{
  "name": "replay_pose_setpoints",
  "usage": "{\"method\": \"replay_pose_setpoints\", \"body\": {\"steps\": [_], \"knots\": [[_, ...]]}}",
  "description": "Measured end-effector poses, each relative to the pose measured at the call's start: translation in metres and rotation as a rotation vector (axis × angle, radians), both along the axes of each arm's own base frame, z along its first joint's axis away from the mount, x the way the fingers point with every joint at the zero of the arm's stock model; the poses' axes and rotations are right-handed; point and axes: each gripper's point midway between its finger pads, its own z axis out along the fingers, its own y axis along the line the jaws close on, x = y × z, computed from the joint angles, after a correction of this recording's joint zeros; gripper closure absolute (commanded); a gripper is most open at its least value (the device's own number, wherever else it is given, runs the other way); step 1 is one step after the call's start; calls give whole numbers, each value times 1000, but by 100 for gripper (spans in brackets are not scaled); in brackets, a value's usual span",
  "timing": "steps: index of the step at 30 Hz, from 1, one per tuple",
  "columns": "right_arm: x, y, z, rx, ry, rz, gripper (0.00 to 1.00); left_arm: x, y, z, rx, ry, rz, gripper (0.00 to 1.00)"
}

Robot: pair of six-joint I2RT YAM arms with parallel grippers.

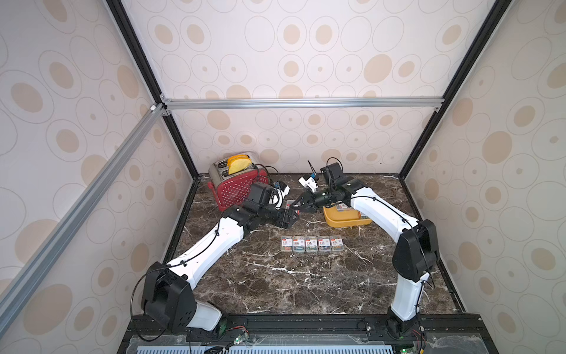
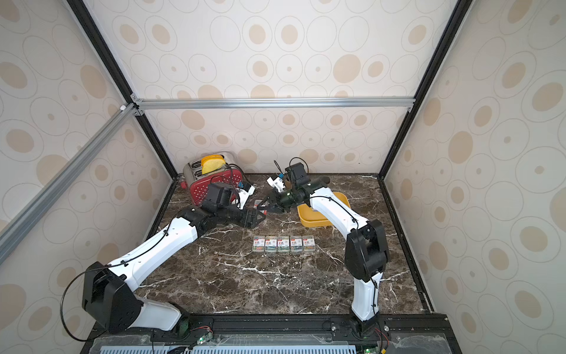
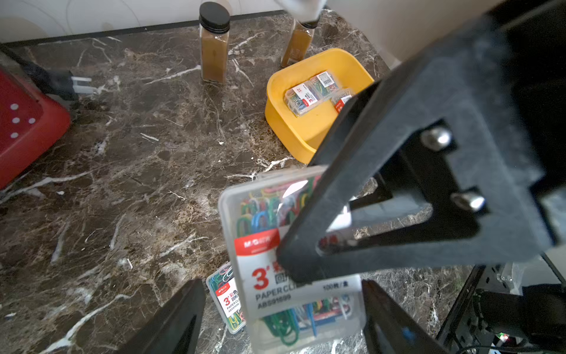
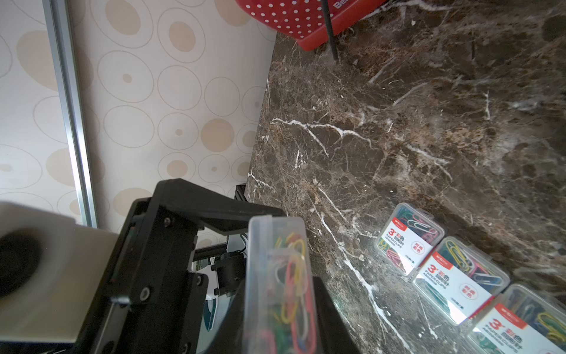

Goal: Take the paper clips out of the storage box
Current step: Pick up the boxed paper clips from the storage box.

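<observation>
In both top views the storage box [image 1: 337,221] stands at the back of the marble tabletop [image 1: 275,285], and the grippers meet just beside it, on its toaster [image 1: 235,187] side. The right gripper [image 1: 299,204] reaches out from over the box, clamped on a held case [image 1: 289,203] of the paper clips in the air. The left gripper [image 1: 292,218] faces it from the side away from the box. A row of five cases [image 2: 283,244] lies flat in front of the box, toward the robot's base. In the left wrist view the held case [image 3: 275,245] hangs between the left gripper's spread fingers [image 3: 183,315], which flank its narrow sides with a gap on at least one. Its long axis runs away from them toward the box. The right gripper [image 3: 294,269] pinches its labelled face. At least two more cases [image 3: 309,92] lie inside the box, and two bottles [image 3: 214,46] stand behind it. In the right wrist view the case [image 4: 277,275] shows edge-on, with one of the left gripper's fingers [image 4: 220,216] just beside it. This looks like a handover: the left gripper is nearer and need only close across the short width. The marble is hard and slick, so a dropped case would skid. The walls, toaster and bottles leave little room.
</observation>
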Motion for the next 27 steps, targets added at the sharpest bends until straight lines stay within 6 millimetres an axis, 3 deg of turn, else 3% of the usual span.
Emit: {"method": "replay_pose_setpoints", "body": {"steps": [5,13,20,22,24,27], "knots": [[-6,4,1,6,2,21,100,1,-3,-6,4,10,-15,28],[-10,7,2,12,-14,41,100,0,-5,-12,7,30,-16,49],[-10,8,2,12,-36,53,99,1,-2,-12,25,30,2,62],[-11,9,2,11,-41,58,88,1,-1,-13,31,31,6,65],[-12,9,3,9,-49,63,69,0,0,-11,34,28,11,66],[-13,9,9,6,-55,75,48,-2,4,-8,43,17,27,67]]}}
